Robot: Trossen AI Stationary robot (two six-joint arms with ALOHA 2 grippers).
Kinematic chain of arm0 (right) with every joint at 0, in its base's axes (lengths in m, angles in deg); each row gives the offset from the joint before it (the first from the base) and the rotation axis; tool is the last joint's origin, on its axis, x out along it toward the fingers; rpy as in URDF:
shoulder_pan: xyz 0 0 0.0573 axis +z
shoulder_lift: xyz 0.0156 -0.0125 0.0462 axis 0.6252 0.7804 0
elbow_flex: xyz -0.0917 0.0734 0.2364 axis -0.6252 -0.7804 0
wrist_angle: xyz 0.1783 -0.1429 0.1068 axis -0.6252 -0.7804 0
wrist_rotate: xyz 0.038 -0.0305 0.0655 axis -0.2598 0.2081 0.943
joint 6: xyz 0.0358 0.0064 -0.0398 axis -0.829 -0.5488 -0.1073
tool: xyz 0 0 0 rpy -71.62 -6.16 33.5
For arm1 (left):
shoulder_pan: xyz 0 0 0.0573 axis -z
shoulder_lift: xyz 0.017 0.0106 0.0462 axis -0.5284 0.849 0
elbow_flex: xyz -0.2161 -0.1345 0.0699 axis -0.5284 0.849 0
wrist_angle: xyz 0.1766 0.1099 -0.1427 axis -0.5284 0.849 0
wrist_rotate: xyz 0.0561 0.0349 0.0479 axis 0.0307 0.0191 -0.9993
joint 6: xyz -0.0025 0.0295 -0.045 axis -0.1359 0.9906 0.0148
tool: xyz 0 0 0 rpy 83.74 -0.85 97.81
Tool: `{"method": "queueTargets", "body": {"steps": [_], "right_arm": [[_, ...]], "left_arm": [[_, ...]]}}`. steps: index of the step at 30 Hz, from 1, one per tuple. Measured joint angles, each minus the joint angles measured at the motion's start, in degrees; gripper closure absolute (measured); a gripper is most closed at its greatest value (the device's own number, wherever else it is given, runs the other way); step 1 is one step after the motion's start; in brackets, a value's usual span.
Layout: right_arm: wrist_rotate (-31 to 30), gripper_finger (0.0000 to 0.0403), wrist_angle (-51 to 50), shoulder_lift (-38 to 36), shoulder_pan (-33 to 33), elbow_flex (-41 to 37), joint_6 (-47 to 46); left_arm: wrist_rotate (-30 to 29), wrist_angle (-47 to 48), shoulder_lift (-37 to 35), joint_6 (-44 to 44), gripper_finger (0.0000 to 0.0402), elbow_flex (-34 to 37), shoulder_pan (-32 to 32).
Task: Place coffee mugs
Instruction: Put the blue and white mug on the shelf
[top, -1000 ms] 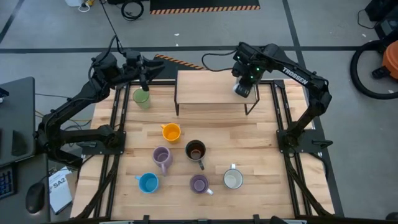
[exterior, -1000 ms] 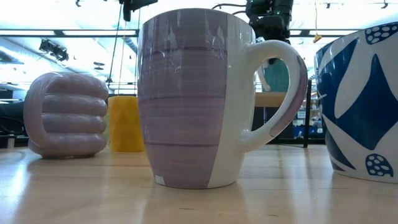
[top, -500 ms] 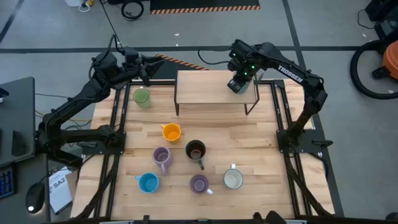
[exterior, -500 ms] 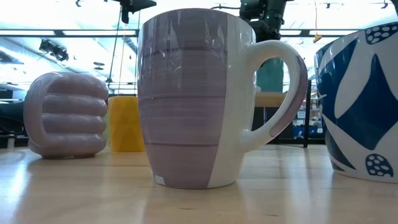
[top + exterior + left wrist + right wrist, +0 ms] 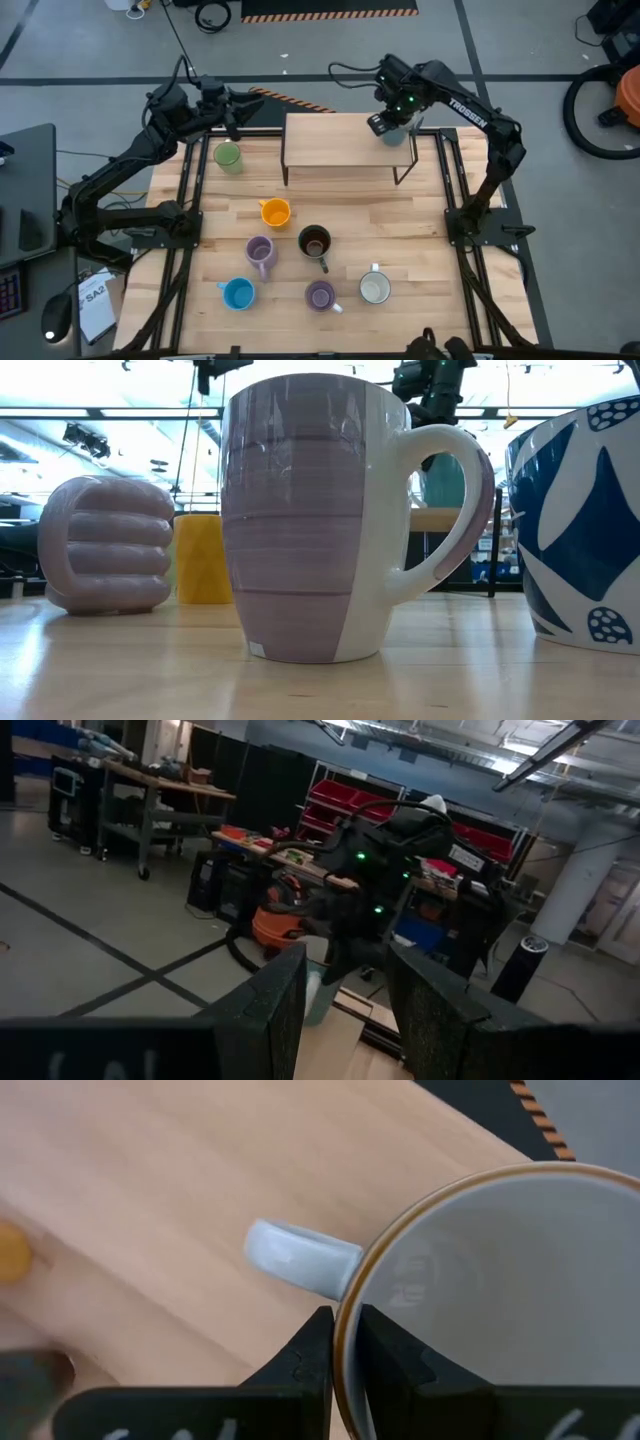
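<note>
Item: pale blue mug (image 5: 480, 1300), glazed ceramic with a brown-edged rim and a pale handle. Judged rigid, fairly light, slippery on the glaze and liable to chip if knocked; best taken at the rim wall, one finger inside and one outside, or by the handle loop.

Location: held over the far right end of the raised wooden shelf (image 5: 330, 140) at the back of the table (image 5: 400, 240).

Right gripper (image 5: 338, 1348): jaws nearly closed, pinching the mug's rim beside the handle. The arm reaches in from the right, elbow high, wrist bent down over the shelf.

Left gripper (image 5: 345, 995): jaws partly open, holding nothing. The arm is raised at the table's far left corner, just beyond the green mug (image 5: 228, 156), wrist pointing across toward the other arm.

Remaining stock on the tabletop: orange mug (image 5: 275, 212), dark mug (image 5: 315, 243), two lilac mugs (image 5: 260, 252), blue mug (image 5: 238, 293), white mug (image 5: 375, 288). All upright, loosely grouped, apart from one another.
</note>
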Motion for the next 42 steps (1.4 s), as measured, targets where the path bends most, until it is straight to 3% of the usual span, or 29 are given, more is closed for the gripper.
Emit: {"method": "queueTargets", "body": {"steps": [14,27,42], "right_arm": [[0.3,0.0351,1.8,-0.1,-0.5,-0.1,-8.9],[4.0,0.0252,5.6,0.1,-1.5,-0.2,-13.8],[4.5,0.0241,2.4,0.0,-1.7,0.5,-5.3]], "left_arm": [[3.2,-3.1,0.0,6.5,0.0256,0.0,0.0],[7.5,-2.9,0.0,6.6,0.0256,0.0,0.0],[8.8,-2.9,0.0,6.6,0.0256,0.0,0.0]]}}
